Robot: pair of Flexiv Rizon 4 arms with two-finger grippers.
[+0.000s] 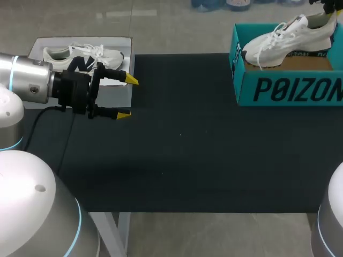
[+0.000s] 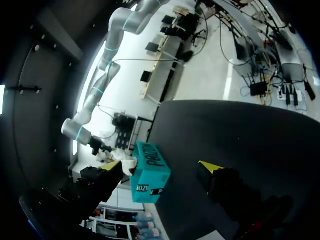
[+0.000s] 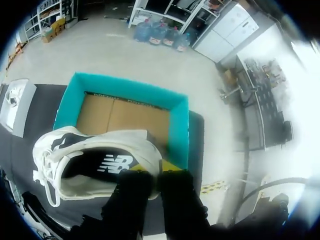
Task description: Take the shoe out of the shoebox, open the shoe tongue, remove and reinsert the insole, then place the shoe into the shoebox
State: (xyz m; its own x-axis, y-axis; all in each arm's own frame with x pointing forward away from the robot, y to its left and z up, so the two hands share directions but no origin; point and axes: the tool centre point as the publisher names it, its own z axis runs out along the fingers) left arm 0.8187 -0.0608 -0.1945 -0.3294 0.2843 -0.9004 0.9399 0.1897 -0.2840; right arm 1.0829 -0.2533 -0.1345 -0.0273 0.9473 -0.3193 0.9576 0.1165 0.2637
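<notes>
The teal shoebox stands at the table's far right, its cardboard floor bare. A white sneaker hangs tilted over it, toe toward the box's left end. My right gripper is shut on the sneaker's heel collar, directly above the shoebox. My left gripper hovers open over the table's left side, holding nothing, fingers pointing right. In the left wrist view, the shoebox and the sneaker lie far ahead of that gripper.
A second white sneaker lies on a grey box at the table's far left, just behind my left gripper. The black mat covers the table between the two boxes.
</notes>
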